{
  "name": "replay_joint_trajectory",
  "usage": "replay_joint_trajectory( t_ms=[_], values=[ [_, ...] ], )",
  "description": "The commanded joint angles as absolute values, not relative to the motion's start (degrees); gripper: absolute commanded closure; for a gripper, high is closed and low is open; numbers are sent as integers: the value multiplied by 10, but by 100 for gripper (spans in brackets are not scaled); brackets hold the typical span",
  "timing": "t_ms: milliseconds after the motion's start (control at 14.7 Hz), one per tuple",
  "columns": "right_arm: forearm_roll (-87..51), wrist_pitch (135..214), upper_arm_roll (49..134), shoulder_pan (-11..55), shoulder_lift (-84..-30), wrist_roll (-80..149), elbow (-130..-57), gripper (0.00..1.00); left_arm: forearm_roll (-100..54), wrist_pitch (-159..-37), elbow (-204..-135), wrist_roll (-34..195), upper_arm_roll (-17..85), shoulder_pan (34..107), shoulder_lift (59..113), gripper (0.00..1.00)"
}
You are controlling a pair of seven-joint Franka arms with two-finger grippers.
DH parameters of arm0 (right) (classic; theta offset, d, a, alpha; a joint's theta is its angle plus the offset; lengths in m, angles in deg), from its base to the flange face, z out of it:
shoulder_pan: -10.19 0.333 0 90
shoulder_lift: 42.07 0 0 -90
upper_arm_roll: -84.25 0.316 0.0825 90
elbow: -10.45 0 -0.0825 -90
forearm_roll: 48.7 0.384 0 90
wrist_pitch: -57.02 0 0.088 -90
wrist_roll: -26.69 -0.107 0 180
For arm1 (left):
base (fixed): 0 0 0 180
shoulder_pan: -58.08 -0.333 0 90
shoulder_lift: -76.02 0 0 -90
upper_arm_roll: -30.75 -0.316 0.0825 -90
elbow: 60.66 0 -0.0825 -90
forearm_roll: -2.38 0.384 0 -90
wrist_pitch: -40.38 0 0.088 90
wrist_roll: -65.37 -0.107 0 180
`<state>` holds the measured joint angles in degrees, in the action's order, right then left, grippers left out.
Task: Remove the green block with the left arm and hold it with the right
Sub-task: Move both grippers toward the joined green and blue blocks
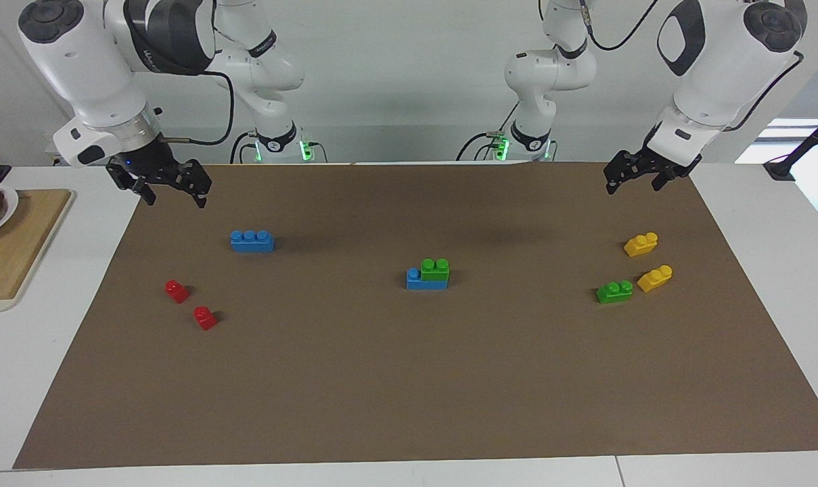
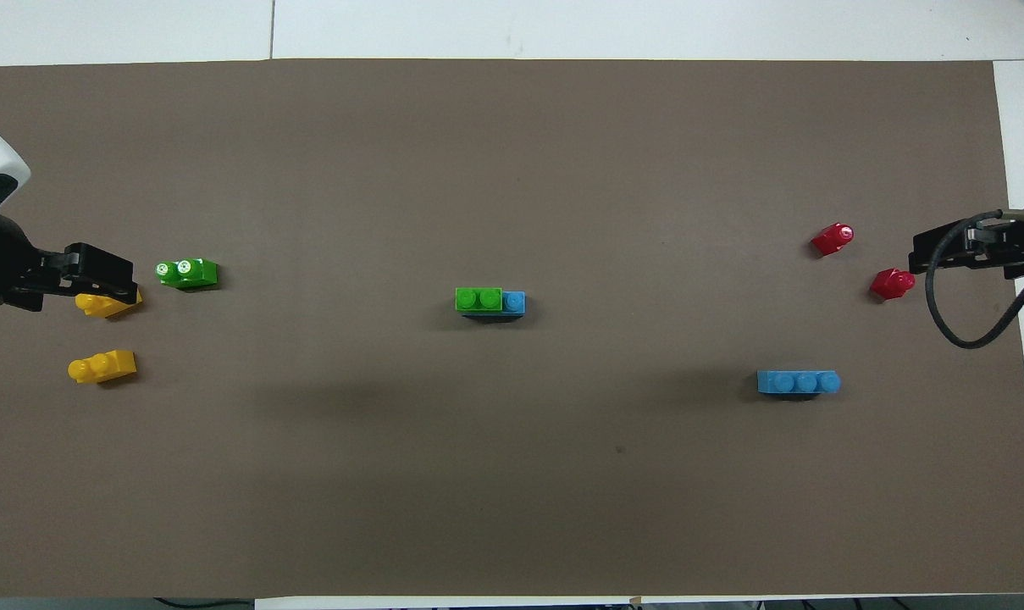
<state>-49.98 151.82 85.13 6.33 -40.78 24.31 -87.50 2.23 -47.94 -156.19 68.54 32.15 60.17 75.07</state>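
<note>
A green block (image 1: pixel 435 269) with two studs sits on a blue brick (image 1: pixel 425 281) in the middle of the brown mat (image 1: pixel 409 392). It covers the blue brick's studs toward the left arm's end, and one blue stud shows. The stack also shows in the overhead view (image 2: pixel 478 299). A second green block (image 1: pixel 614 291) lies loose toward the left arm's end. My left gripper (image 1: pixel 634 185) is open and empty, raised over the mat's edge at its own end. My right gripper (image 1: pixel 176 197) is open and empty, raised over the mat's edge at its own end.
Two yellow blocks (image 1: pixel 641 244) (image 1: pixel 655 277) lie beside the loose green block. A loose blue three-stud brick (image 1: pixel 252 241) and two red blocks (image 1: pixel 176 291) (image 1: pixel 205 317) lie toward the right arm's end. A wooden board (image 1: pixel 13 243) with a plate stands off the mat there.
</note>
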Motion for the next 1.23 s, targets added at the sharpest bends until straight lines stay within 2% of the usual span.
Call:
replay_joint_trajectory(
  t_ms=[0, 409, 477, 614, 682, 955, 1159],
  values=[
    [-507, 1527, 854, 62, -403, 242, -880, 0, 22, -484, -1556, 680, 322, 597, 752, 0],
    [-502, 1527, 854, 62, -402, 231, -881, 0, 22, -485, -1558, 679, 323, 600, 751, 0],
    [-502, 1539, 854, 60, -402, 227, -885, 0, 22, -485, -1558, 683, 323, 600, 751, 0],
    [-502, 1624, 852, 55, -388, 232, -930, 0, 22, -485, -1558, 683, 323, 600, 751, 0],
    [-502, 1634, 851, 55, -388, 221, -933, 0, 22, -485, -1558, 682, 323, 599, 751, 0],
    [-499, 1612, 855, 65, -389, -8, -938, 0, 21, -487, -1558, 684, 323, 600, 751, 0],
    [-426, 1592, 856, 69, -393, -159, -938, 0, 21, -497, -1559, 745, 324, 605, 752, 0]
  ],
)
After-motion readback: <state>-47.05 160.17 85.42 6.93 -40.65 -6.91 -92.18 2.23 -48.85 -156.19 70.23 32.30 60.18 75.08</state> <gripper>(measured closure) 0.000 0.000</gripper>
